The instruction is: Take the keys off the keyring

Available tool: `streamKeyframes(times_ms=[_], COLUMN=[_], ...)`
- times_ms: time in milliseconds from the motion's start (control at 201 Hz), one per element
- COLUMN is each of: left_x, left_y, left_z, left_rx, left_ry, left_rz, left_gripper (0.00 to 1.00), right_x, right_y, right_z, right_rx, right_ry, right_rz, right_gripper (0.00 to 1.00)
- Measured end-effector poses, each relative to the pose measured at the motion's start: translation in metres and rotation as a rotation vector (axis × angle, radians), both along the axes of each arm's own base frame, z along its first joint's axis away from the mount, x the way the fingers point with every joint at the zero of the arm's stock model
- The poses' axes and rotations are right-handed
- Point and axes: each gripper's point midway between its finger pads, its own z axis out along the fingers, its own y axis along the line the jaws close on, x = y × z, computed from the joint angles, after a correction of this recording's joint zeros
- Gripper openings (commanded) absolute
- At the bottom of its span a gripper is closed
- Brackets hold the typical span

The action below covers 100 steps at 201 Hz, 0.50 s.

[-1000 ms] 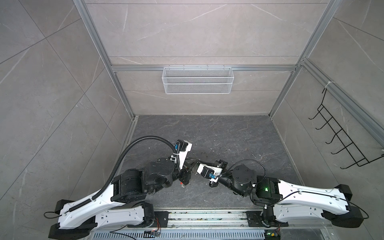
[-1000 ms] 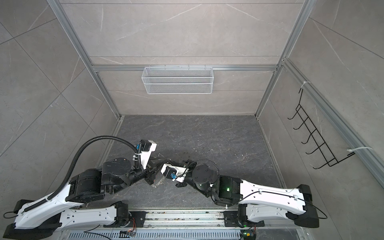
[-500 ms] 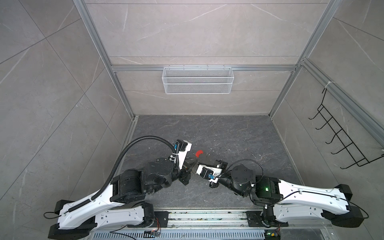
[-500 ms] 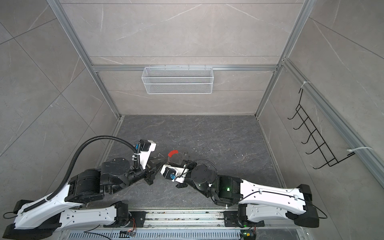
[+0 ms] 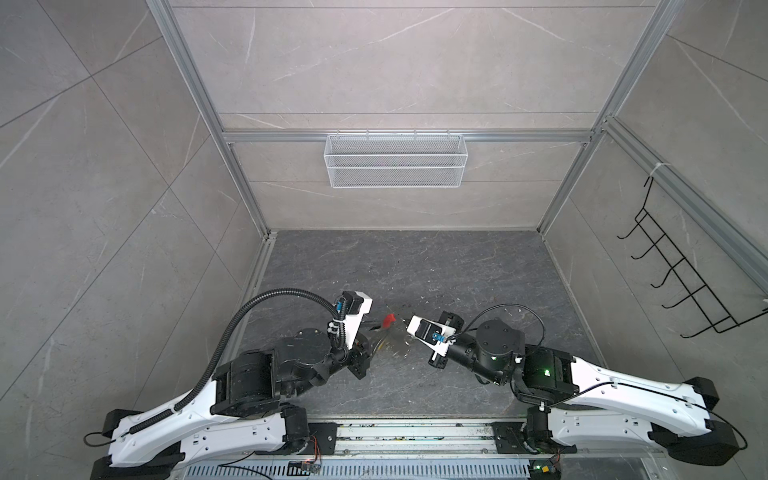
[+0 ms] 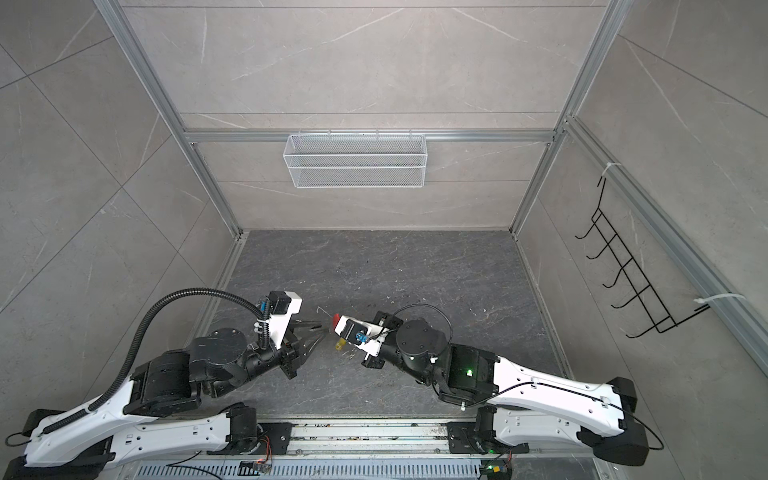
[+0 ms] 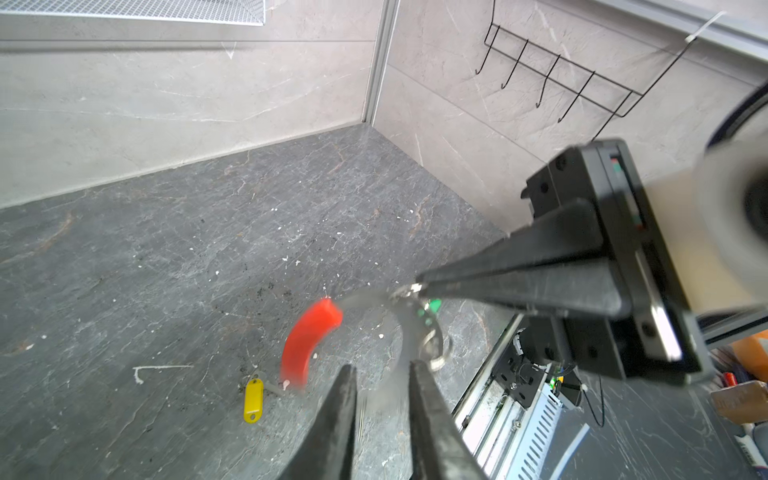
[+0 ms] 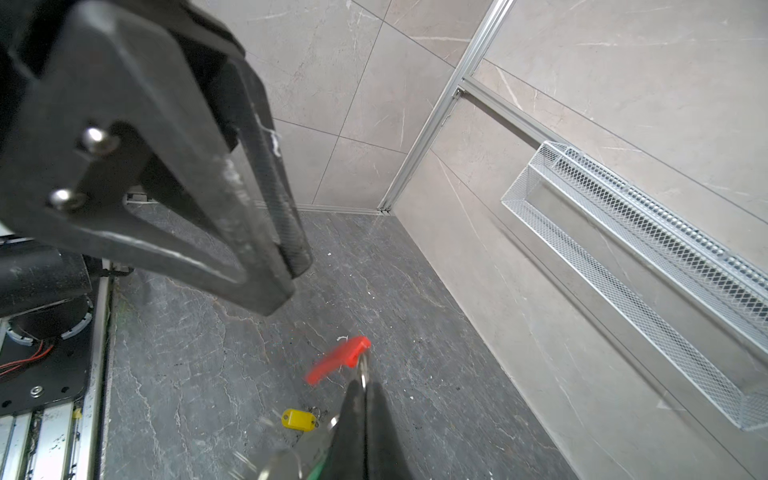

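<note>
The keyring (image 7: 309, 345), a thin wire hoop with a red sleeve (image 5: 388, 320), hangs blurred above the dark floor. My right gripper (image 8: 364, 384) is shut on its wire just past the sleeve. A green-tagged key (image 7: 434, 305) and a silver split ring (image 7: 436, 353) dangle from the hoop near the right gripper (image 7: 419, 286). The yellow-tagged key (image 7: 253, 399) lies flat on the floor, apart from the hoop; it also shows in a top view (image 6: 340, 343). My left gripper (image 7: 382, 365) is open, with a blurred stretch of wire in the gap between its fingers.
A white mesh basket (image 5: 395, 166) hangs on the back wall. A black hook rack (image 5: 685, 282) is on the right wall. The arms' metal rail (image 5: 415, 432) runs along the front edge. The floor (image 5: 415, 270) behind the grippers holds only small specks.
The two grippers, close together a second ago, have drawn apart. My left gripper has opened. The red sleeve has come into view between them, and the right gripper has closed.
</note>
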Motion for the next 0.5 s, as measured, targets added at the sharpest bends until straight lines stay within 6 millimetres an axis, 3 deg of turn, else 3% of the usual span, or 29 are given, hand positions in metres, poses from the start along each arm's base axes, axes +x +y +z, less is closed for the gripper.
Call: streamKeyframes(times_ms=[95, 184, 304, 498], left_x=[-0.003, -0.006, -0.009, -0.013], left_y=[0.0, -0.004, -0.011, -0.023], left_z=[-0.006, -0.005, 0.001, 0.015], left_rx=[-0.006, -0.021, -0.041, -0.078], left_ry=[-0.023, -0.051, -0.103, -0.203], left_rz=[-0.024, -0.055, -0.098, -0.154], left_gripper=[0.39, 0.36, 0.35, 0.42], right_x=[0.005, 0.008, 0.008, 0.002], right_y=[-0.007, -0.014, -0.018, -0.016], right_z=[0.007, 0.01, 0.011, 0.008], right_rx=[0.042, 0.079, 0.121, 0.156], right_ry=[0.028, 0.059, 0.104, 0.168], right_rz=[0.003, 0.014, 0.045, 0.125], right_gripper=[0.0, 0.0, 0.0, 0.0])
